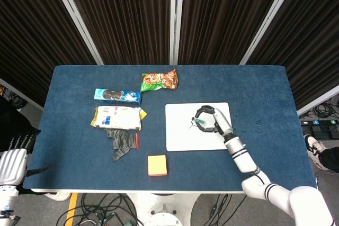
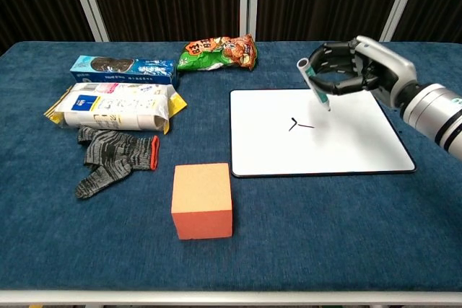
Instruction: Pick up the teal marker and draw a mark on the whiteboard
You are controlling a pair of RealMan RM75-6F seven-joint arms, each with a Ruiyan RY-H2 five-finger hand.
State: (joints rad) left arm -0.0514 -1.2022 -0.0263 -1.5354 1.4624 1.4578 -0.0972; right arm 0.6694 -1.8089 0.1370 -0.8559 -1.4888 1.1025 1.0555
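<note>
My right hand (image 2: 357,70) (image 1: 214,120) holds the teal marker (image 2: 315,84) (image 1: 202,123), tilted with its tip pointing down just above the whiteboard (image 2: 317,153) (image 1: 180,133). A small black mark (image 2: 299,125) (image 1: 193,120) sits on the board to the left of the tip, and the tip is lifted off the surface. The left hand (image 1: 11,158) hangs past the table's left edge in the head view, its fingers apart and nothing in it.
An orange block (image 2: 202,200) stands near the front edge. A grey glove (image 2: 112,158), a white snack pack (image 2: 115,106), a blue cookie box (image 2: 123,68) and a green snack bag (image 2: 216,52) lie on the left and back of the blue table (image 2: 325,236).
</note>
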